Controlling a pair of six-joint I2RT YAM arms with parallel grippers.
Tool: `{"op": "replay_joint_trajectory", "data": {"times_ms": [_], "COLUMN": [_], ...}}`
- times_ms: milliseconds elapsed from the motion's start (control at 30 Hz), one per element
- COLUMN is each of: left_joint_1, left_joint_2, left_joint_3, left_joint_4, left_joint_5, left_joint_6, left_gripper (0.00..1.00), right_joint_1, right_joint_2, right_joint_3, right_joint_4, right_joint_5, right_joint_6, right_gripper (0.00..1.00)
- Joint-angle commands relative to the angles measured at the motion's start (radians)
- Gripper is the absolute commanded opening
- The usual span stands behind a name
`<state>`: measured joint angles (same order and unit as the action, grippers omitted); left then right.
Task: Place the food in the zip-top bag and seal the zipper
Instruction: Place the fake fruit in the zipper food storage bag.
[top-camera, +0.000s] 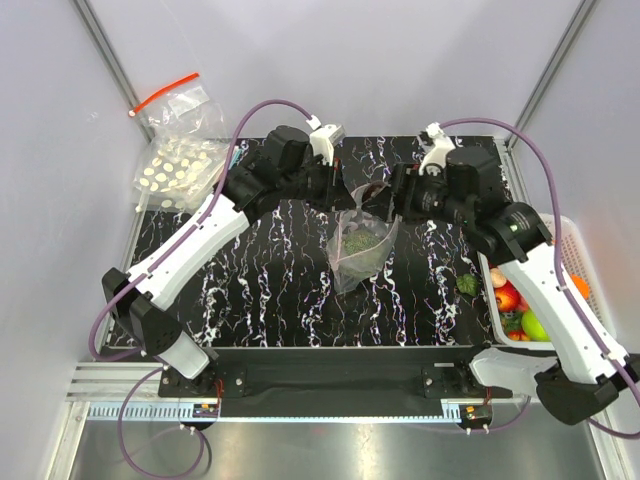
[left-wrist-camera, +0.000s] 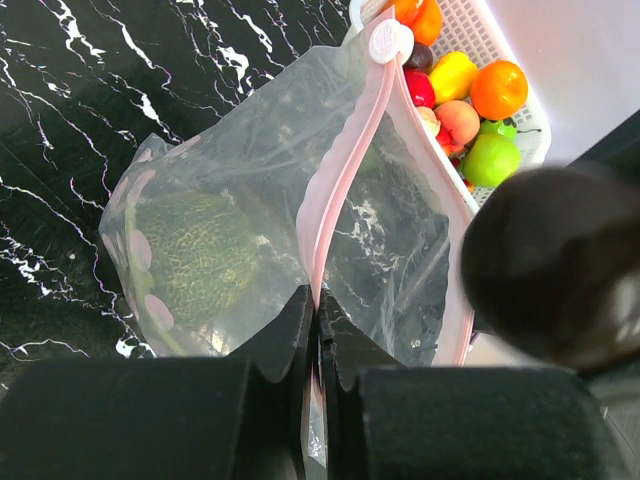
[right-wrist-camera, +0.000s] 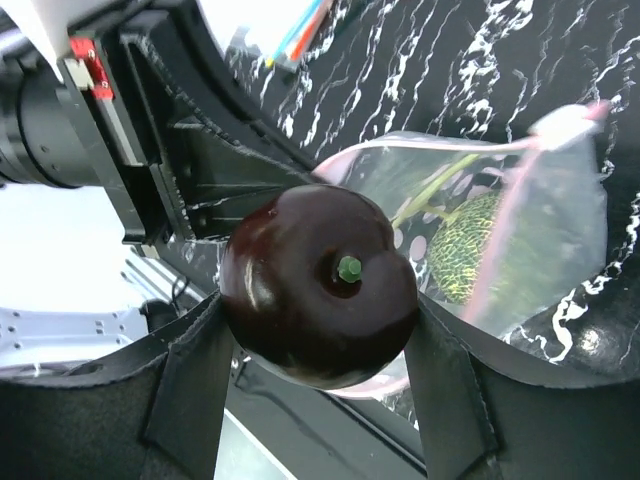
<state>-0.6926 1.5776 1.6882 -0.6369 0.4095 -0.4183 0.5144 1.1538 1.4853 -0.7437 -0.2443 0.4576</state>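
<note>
Left gripper (left-wrist-camera: 318, 312) pinches zip-top bag (left-wrist-camera: 240, 170) rim; right gripper (right-wrist-camera: 318, 305) holds dark fruit (right-wrist-camera: 295, 250).

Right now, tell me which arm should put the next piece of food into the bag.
Right. The right gripper holds a dark round fruit close to the zip-top bag mouth. The left gripper is shut on the pink zipper, holding that mouth open, so it should stay put.

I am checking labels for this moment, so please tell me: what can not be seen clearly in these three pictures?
Top view: what the right gripper holds; its wrist shades it.
Left wrist view: the dark round fruit, blurred, too near the lens.
Right wrist view: the mouth of the zip-top bag, partly behind that fruit.
Top view: the basket, partly under the right arm.
</note>
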Motion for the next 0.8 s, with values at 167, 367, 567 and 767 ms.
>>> {"op": "replay_joint_trajectory", "data": {"times_ms": [167, 367, 567, 767], "left_joint_1": [-0.002, -0.001, 0.002, 0.011], "left_joint_2": [-0.004, -0.004, -0.001, -0.004], "left_joint_3": [0.062, 0.061, 0.057, 0.045], "left_joint_4": [0.019, 0.016, 0.016, 0.013], "left_joint_5": [-0.014, -0.012, 0.014, 0.014], "left_joint_6": [0.013, 0.013, 0.007, 0.012], "left_gripper": [0.07, 0.07, 0.07, 0.07], "right_joint_1": [0.087, 0.093, 0.095, 0.093], "right_joint_2": [0.06, 0.101, 0.09, -0.015], "right_joint_3": [0.087, 0.11, 0.116, 0.102], "right_joint_4": [-0.063, -0.105, -0.1, -0.129], "right_joint_5": [0.188, 0.181, 0.206, 0.425], "right_joint_6": [-0.051, -0.066, -0.062, -0.008], "right_gripper": [0.56, 0.94, 0.95, 0.86]}}
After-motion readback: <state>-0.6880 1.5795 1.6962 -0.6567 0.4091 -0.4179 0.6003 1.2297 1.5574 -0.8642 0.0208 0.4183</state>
